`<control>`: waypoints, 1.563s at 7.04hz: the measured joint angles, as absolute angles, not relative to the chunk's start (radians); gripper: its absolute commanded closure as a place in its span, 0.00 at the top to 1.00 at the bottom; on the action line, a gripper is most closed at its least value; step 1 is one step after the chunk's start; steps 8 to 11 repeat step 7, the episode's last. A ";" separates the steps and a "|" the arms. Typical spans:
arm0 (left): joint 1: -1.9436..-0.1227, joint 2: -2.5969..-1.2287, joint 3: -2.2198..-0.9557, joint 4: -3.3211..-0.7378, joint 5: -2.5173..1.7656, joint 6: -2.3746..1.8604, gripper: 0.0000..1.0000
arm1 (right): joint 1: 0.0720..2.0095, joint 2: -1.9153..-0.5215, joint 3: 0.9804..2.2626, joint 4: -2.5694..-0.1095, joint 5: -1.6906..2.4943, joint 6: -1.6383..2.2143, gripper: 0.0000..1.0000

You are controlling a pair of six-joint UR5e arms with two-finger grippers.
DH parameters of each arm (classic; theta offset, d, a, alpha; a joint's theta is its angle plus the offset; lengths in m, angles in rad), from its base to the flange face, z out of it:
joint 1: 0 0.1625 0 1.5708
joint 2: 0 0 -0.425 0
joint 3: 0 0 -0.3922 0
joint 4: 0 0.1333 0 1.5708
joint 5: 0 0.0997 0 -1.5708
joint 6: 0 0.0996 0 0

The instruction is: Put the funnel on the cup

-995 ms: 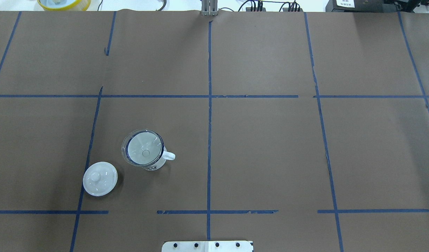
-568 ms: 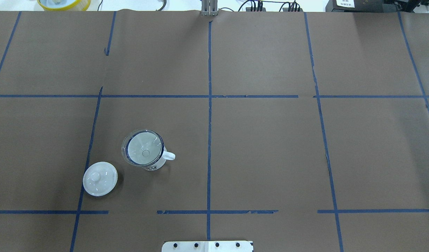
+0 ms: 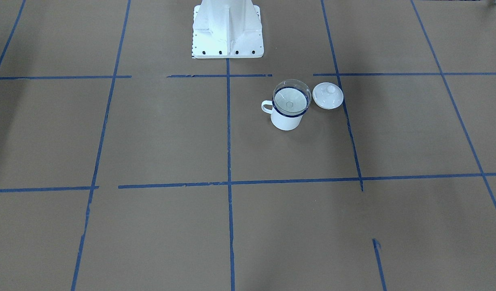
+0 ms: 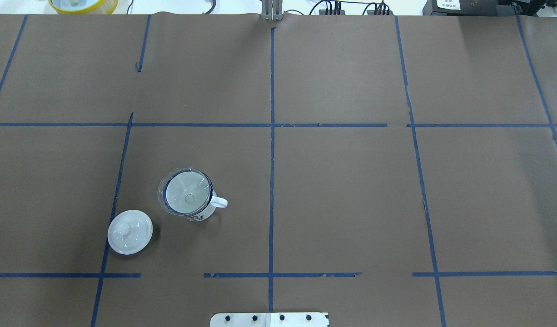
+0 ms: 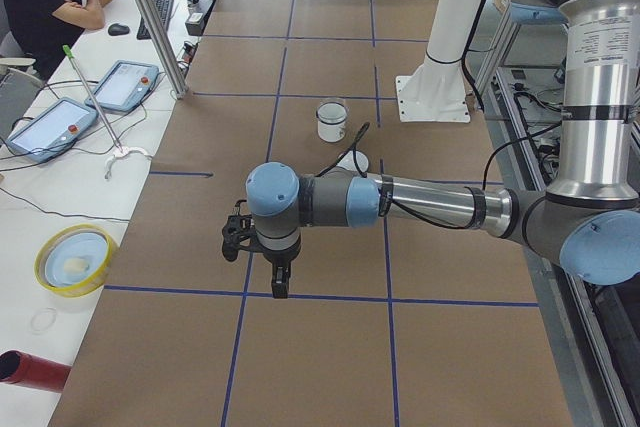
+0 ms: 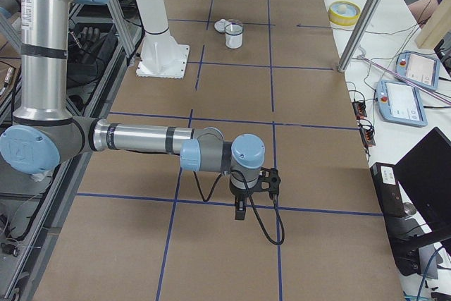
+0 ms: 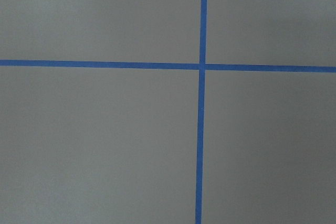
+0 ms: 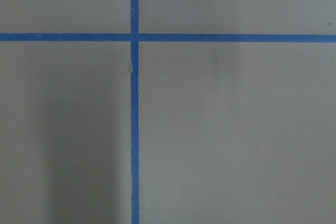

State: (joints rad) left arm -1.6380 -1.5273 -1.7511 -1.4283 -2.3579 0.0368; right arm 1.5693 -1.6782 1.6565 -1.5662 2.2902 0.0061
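Bench [image 4: 351, 181] with the funnel seated on the cup. The clear funnel [image 4: 186, 190] sits upright in the mouth of the white cup [image 4: 202, 215], its wide cone resting on the dark blue rim and its stem pointing down inside. No fingers touch either item.

The left fingers [image 5: 280, 285] point straight down over the bench at the end of the near arm in the left side view. The cup [image 5: 331, 127] and funnel [image 5: 331, 105] stand well apart from them, farther along the bench. Whether these fingers are released or clenched cannot be told.

The right fingers [image 6: 240, 211] also point down, and the cup [image 6: 234, 39] is farther from them than from the left fingers. Their state cannot be told either.

A white lid [image 4: 130, 231] with a knob lies flat just beside the cup, apart from it, on the side toward the left fingers. The cup's handle points away from the left fingers.

The wrist views show a crossing of blue tape lines [image 7: 201, 66] on the brown cover below the left fingers, and another crossing [image 8: 134, 37] below the right fingers.
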 measured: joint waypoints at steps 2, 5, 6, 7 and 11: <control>-1.638 -1.532 -1.748 -1.430 -2.360 0.037 1.00 | 1.569 -1.678 1.657 -1.566 2.290 0.006 1.00; -1.636 -1.538 -1.725 -1.435 -2.361 0.038 1.00 | 1.569 -1.678 1.657 -1.566 2.290 0.006 1.00; -1.636 -1.543 -1.702 -1.440 -2.361 0.038 1.00 | 1.569 -1.678 1.656 -1.566 2.290 0.006 1.00; -1.635 -1.547 -1.684 -1.451 -2.361 0.038 1.00 | 1.569 -1.678 1.656 -1.566 2.290 0.006 1.00; -1.635 -1.547 -1.684 -1.451 -2.361 0.038 1.00 | 1.569 -1.678 1.656 -1.566 2.290 0.006 1.00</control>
